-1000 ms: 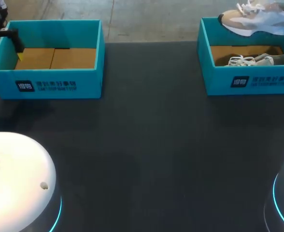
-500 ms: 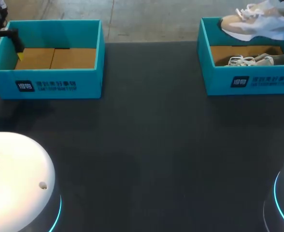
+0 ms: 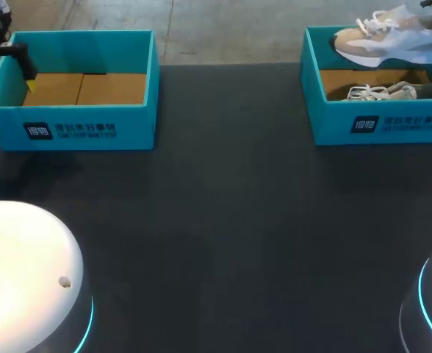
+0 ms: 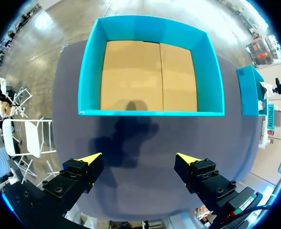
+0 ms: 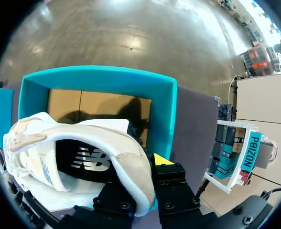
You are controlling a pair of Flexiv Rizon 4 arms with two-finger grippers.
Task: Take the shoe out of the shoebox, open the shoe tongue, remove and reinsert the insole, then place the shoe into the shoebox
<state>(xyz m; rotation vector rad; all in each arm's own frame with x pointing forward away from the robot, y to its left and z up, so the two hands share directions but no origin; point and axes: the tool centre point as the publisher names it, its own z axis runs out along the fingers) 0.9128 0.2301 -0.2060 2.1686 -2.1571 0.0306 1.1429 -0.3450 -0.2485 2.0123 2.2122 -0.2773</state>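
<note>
A white and beige shoe (image 3: 389,38) hangs tilted above the right teal shoebox (image 3: 378,125). My right gripper (image 5: 141,168) is shut on its heel collar, with one yellow fingertip (image 5: 162,160) outside the shoe (image 5: 78,143) and the other hidden inside. A second shoe (image 3: 392,91) lies in that box on its cardboard floor. My left gripper (image 4: 139,158) hovers open over the table just short of the left teal shoebox (image 4: 151,28), which holds nothing. In the head view the left gripper (image 3: 7,87) sits at that box's left end.
The left shoebox (image 3: 69,129) stands at the back left and the right one at the back right, with dark table (image 3: 223,220) between and in front of them. Two white arm bases (image 3: 25,279) fill the near corners.
The held shoe has shifted slightly nearer and lower in the head view, still over the right box. The left arm has not moved.
</note>
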